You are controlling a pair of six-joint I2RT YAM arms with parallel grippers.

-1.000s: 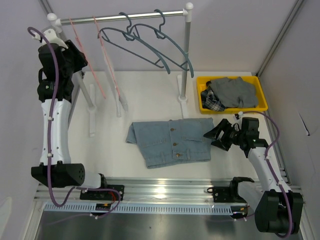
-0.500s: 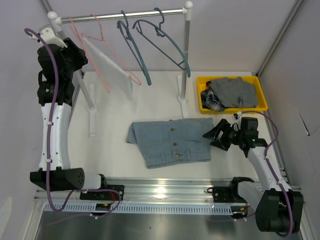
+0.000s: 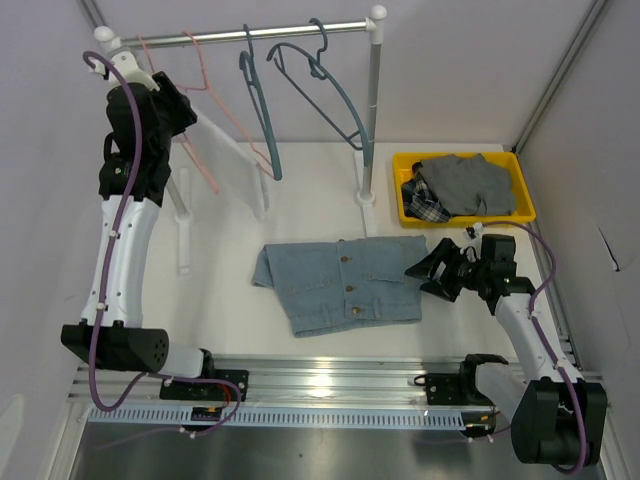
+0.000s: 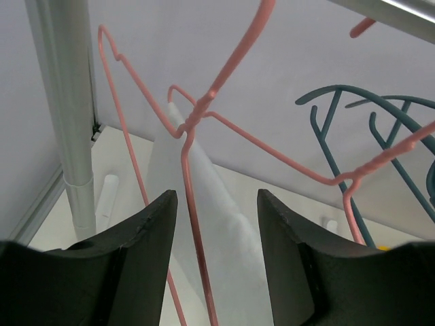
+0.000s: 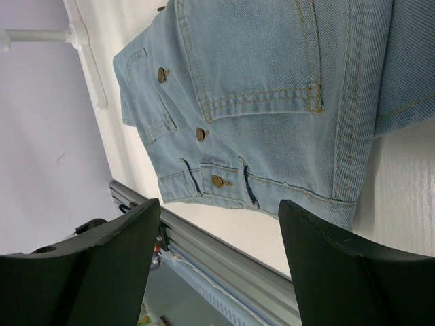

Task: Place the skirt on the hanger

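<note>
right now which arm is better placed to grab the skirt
Right. The right gripper sits open beside the edge of the denim skirt; the left gripper is up by the rail, jaws astride the wire of a pink hanger.

Skirt (image 3: 340,282): laid flat in the middle of the table (image 3: 300,190), nearer the front edge.
Rail (image 3: 290,27): set along the back edge.
Hangers (image 4: 192,117): hung on the rail.
Bin (image 3: 462,219): put in the back right corner.
Clothes (image 3: 465,180): piled in the bin.
</note>
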